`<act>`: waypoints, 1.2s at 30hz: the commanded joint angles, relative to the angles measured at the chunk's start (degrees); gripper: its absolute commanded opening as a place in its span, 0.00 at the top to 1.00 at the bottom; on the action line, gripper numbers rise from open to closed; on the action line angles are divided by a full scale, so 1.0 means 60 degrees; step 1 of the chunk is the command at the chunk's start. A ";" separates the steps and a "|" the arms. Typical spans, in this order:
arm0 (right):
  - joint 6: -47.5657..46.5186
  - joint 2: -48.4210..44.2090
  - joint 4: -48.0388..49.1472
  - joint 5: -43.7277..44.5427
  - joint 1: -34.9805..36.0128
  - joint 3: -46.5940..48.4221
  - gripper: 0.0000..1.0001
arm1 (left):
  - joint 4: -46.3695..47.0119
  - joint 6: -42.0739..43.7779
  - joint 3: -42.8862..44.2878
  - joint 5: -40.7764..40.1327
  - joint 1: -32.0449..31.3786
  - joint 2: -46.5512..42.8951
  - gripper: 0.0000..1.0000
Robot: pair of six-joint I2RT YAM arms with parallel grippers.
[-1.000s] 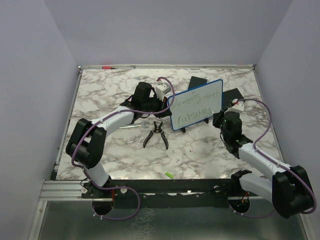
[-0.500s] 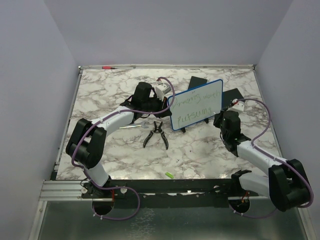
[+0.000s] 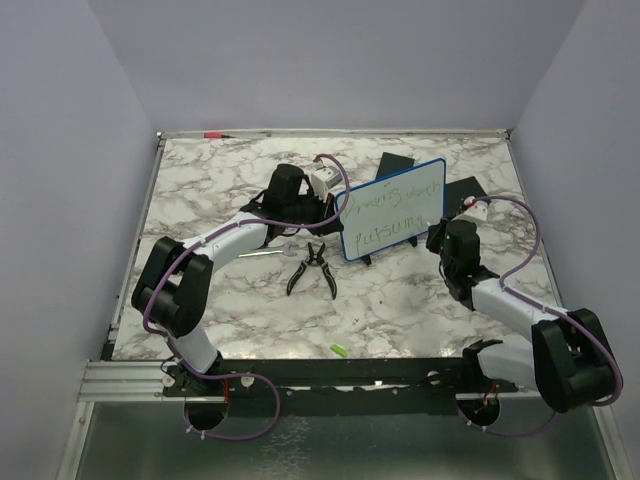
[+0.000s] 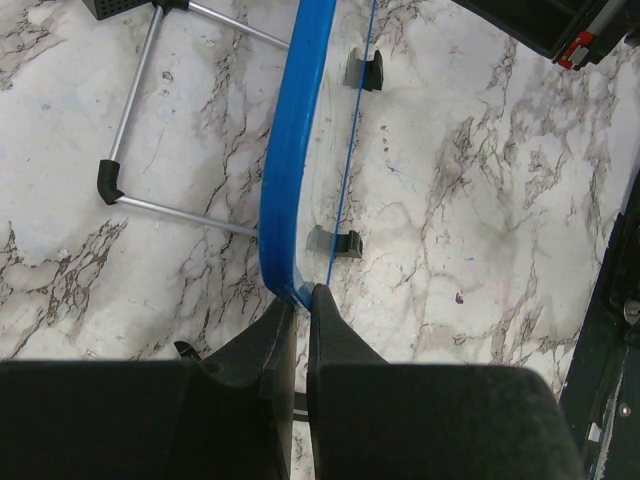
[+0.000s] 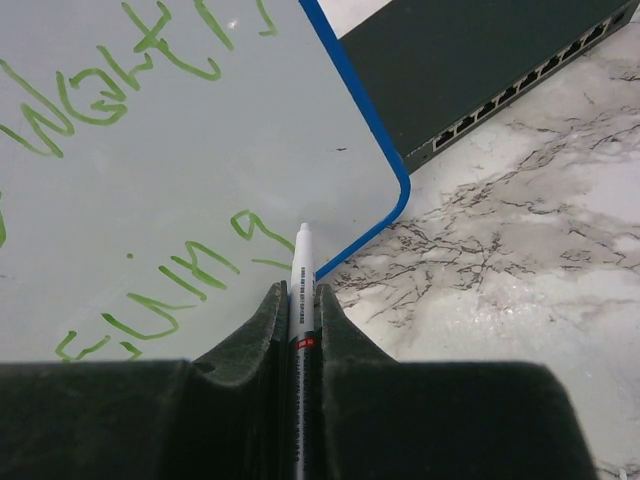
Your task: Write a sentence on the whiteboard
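The whiteboard (image 3: 392, 210) stands on its small black feet (image 4: 363, 68) on the marble table (image 3: 220, 300). One corner of its blue frame is pinched between the fingers of the left gripper (image 4: 300, 300), and the frame runs straight away from those fingertips. The right gripper (image 5: 301, 305) is clamped on a white marker (image 5: 302, 262). The marker's tip sticks out just past the fingers at the board's face, close to a frame corner; contact cannot be judged. The sentence (image 3: 380, 234), two green lines, lies ahead and to the left of that tip. A black box with a row of ports (image 5: 480, 60) sits beyond the corner. Pliers (image 3: 312, 268) lie near the left gripper.
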 commanded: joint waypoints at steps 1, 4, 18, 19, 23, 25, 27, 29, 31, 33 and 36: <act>0.0032 0.0237 0.0373 -0.0148 -0.0119 -0.0013 0.99 | -0.0452 0.0330 0.0057 -0.0320 -0.0051 0.0192 1.00; 0.0061 0.0320 0.0436 -0.0176 -0.0134 -0.0011 0.99 | -0.0451 0.0335 0.0043 -0.0315 -0.0050 0.0183 1.00; 0.0076 0.0331 0.0591 -0.0208 -0.0134 -0.0084 0.99 | -0.0443 0.0350 0.0043 -0.0267 -0.0050 0.0180 1.00; 0.0090 0.0344 0.0602 -0.0219 -0.0145 -0.0084 0.99 | -0.0451 0.0350 0.0043 -0.0273 -0.0043 0.0173 1.00; 0.0090 0.0402 0.0610 -0.0209 -0.0152 -0.0084 0.99 | -0.0452 0.0350 0.0043 -0.0269 -0.0054 0.0164 1.00; 0.0090 0.0417 0.0618 -0.0190 -0.0147 -0.0097 0.99 | -0.0452 0.0350 0.0043 -0.0262 -0.0050 0.0172 1.00; 0.0090 0.0448 0.0624 -0.0194 -0.0152 -0.0087 0.99 | -0.0451 0.0350 0.0043 -0.0257 -0.0050 0.0165 1.00; 0.0091 0.0457 0.0630 -0.0186 -0.0149 -0.0084 0.99 | -0.0452 0.0350 0.0043 -0.0257 -0.0050 0.0166 1.00; 0.0101 0.0439 0.0611 -0.0178 -0.0151 -0.0095 0.99 | -0.0452 0.0337 0.0047 -0.0271 -0.0046 0.0164 1.00; 0.0112 0.0340 0.0602 -0.0155 -0.0156 -0.0144 0.99 | -0.0452 0.0335 0.0057 -0.0281 -0.0050 0.0179 1.00; 0.0117 -0.0023 0.0634 -0.0101 -0.0149 -0.0371 0.99 | -0.0448 0.0306 0.0058 -0.0357 -0.0052 0.0182 1.00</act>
